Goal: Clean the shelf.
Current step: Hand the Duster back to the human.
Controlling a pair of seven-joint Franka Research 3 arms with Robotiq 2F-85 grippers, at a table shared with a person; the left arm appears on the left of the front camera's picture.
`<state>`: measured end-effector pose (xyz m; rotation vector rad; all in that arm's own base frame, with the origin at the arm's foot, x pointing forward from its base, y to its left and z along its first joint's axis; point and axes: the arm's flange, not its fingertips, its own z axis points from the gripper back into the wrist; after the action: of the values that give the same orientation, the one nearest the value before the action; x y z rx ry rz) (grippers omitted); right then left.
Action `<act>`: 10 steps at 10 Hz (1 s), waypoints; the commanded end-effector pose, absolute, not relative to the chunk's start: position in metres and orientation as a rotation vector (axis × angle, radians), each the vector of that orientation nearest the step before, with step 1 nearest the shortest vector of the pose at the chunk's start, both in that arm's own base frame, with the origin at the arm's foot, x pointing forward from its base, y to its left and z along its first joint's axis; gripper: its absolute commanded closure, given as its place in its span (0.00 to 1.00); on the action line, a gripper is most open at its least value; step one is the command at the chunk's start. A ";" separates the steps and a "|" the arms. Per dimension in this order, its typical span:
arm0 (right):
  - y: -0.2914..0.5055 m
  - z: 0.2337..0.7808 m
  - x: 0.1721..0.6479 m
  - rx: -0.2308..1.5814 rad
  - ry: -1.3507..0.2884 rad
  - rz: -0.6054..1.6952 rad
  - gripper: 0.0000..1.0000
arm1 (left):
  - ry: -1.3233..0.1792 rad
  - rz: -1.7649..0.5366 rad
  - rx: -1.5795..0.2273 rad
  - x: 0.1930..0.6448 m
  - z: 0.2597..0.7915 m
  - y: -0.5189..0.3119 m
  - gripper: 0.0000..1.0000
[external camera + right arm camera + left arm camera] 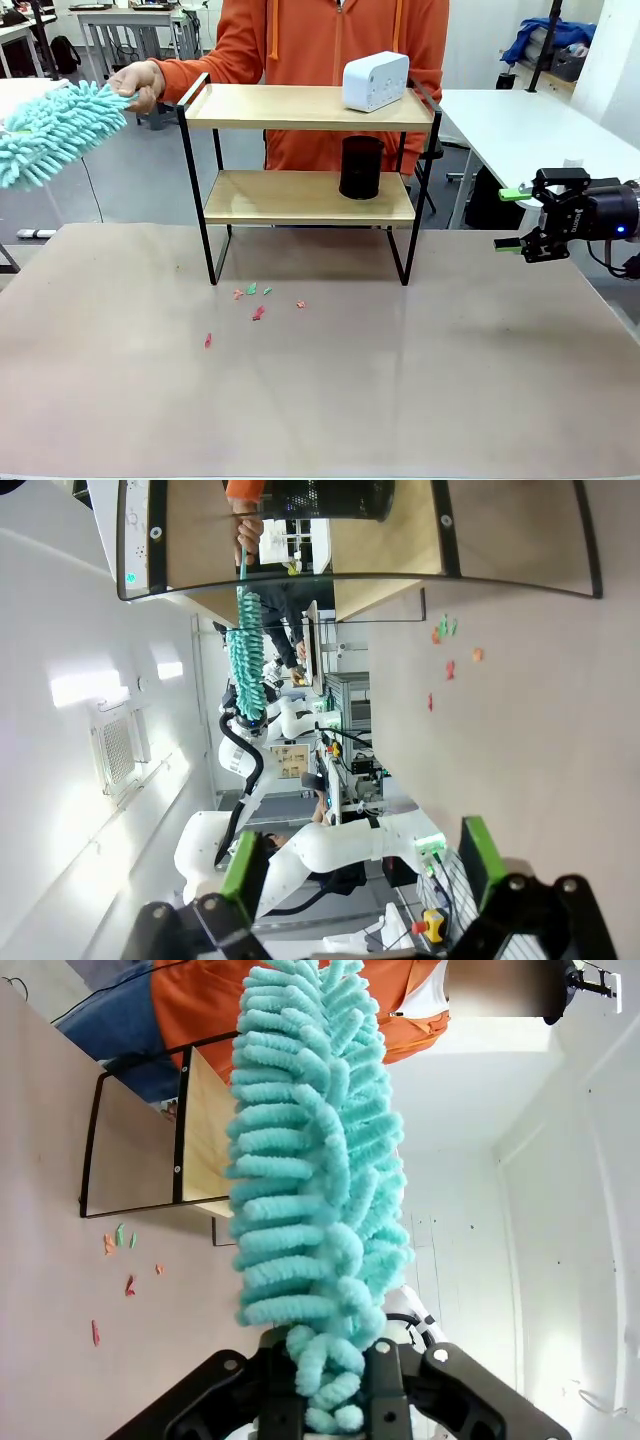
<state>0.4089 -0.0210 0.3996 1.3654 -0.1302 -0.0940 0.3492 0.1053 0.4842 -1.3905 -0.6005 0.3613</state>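
Seeing my left gripper [325, 1400] at the bottom of the left wrist frame, jaws clamped tight on the base of a teal chenille duster [315, 1160] that runs up the frame centre. In the front view the duster sits at the upper left edge, a person's hand [140, 82] on its other end. My right gripper [515, 220] hangs at the right edge of the front view, jaws wide, green pads showing, holding nothing. The shelf [305, 195] stands upper centre, on the brown table [400, 400]: white box [375, 80] on the top board, black cup [361, 167] on the lower. Small red and green scraps [255, 300] lie just below its left legs.
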 end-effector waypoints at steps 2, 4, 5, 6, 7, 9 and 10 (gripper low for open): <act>-0.022 0.402 0.409 1.365 -0.124 -0.085 0.00 | -0.601 0.361 -1.390 0.349 0.484 0.105 0.82; -0.022 0.402 0.409 1.365 -0.124 -0.085 0.00 | -0.588 0.331 -1.411 0.347 0.486 0.104 0.25; -0.022 0.402 0.409 1.365 -0.124 -0.085 0.00 | -0.581 0.310 -1.420 0.345 0.487 0.105 0.00; -0.022 0.402 0.409 1.365 -0.124 -0.085 0.00 | -0.569 0.283 -1.432 0.342 0.488 0.106 0.00; -0.022 0.402 0.409 1.365 -0.124 -0.085 0.00 | -0.542 0.253 -1.432 0.341 0.484 0.105 0.00; -0.022 0.402 0.409 1.365 -0.124 -0.085 0.00 | -0.368 0.060 -1.472 0.344 0.462 0.096 0.00; -0.022 0.402 0.409 1.365 -0.124 -0.085 0.00 | -0.289 0.021 -1.426 0.348 0.442 0.086 0.00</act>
<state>0.4089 -0.0210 0.3996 1.3654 -0.1303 -0.0940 0.3387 0.0783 0.4567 -1.4477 -0.3586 0.1184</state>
